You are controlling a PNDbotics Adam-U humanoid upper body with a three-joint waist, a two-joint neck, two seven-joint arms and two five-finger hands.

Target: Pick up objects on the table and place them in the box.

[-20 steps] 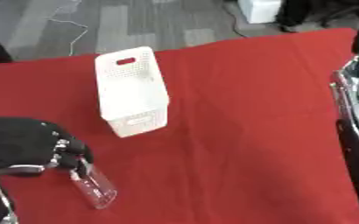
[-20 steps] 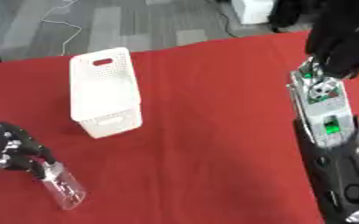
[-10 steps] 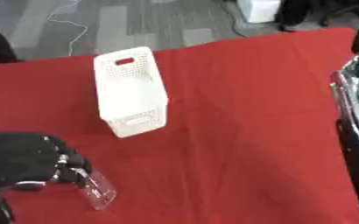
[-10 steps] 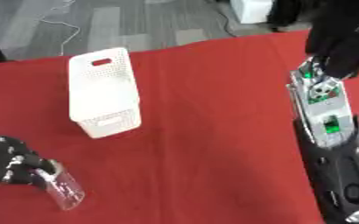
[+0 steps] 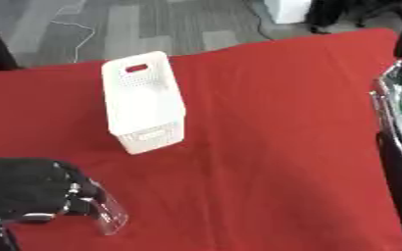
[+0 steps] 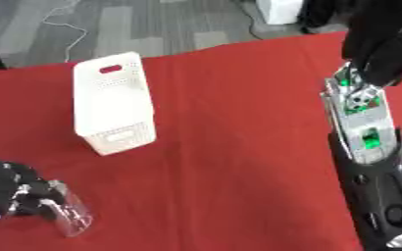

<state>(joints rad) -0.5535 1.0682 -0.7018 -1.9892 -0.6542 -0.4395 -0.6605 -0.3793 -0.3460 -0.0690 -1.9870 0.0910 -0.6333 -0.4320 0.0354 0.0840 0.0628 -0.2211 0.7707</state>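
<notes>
Since our left hand (image 5: 29,193) already curls round the clear cup (image 5: 106,215) at the tabletop's (image 5: 273,147) near-left corner, the box (image 5: 142,105) lies up and to its right, long axis running away from us. The right hand stays still, but we cannot tell how high above the table.

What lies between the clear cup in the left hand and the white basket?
Only bare red tablecloth separates the clear cup, held by the left hand, from the white basket, as the left eye view shows.
</notes>
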